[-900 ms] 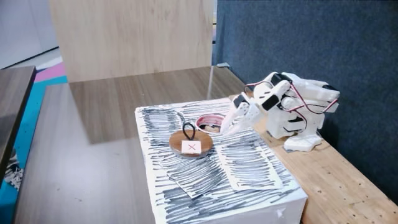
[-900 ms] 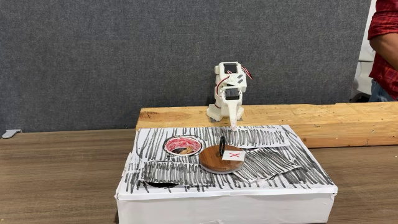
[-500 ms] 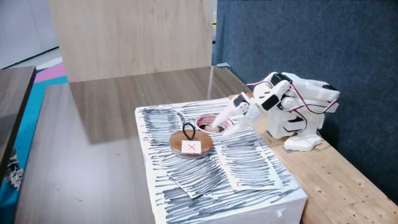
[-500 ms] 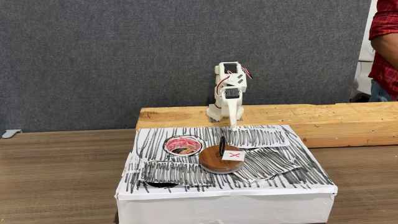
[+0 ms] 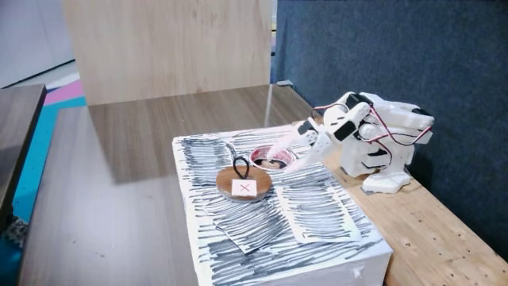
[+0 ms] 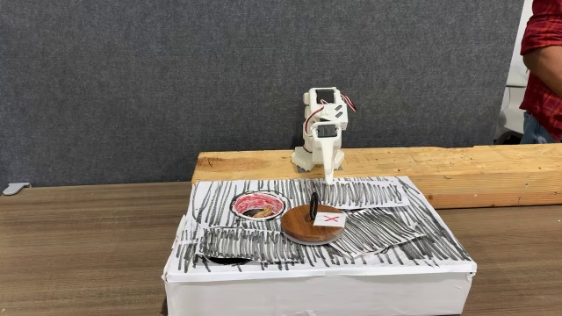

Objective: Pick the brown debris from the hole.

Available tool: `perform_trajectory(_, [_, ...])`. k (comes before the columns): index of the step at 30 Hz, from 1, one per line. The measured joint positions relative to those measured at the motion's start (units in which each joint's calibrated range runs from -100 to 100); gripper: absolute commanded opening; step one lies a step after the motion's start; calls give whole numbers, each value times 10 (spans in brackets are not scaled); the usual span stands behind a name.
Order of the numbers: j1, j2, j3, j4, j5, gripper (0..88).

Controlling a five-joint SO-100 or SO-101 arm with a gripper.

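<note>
In a fixed view from the side, we see the arm stretched low toward the hole [image 5: 268, 157], its gripper [image 5: 279, 152] over the rim; we cannot tell how its jaws stand. In a fixed view from the front, we see the brown debris [image 6: 255, 211] lying inside the hole [image 6: 259, 205], beside the wooden disc [image 6: 313, 225].

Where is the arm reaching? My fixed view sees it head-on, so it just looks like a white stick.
Observer: From the side, in a fixed view, the arm leans out low over the striped box.
Operator: Is it at the hole?
Observer: There the gripper overlaps the far rim of the hole.
Operator: Is the disc in its way?
Observer: No. In that view the wooden disc lies left of the hole, and the arm comes from the right.
</note>
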Motion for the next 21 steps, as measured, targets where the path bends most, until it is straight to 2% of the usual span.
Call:
perform_trajectory(15, [0,0,0,0,1,26])
perform_trajectory(21, [0,1,-16,0,28,26])
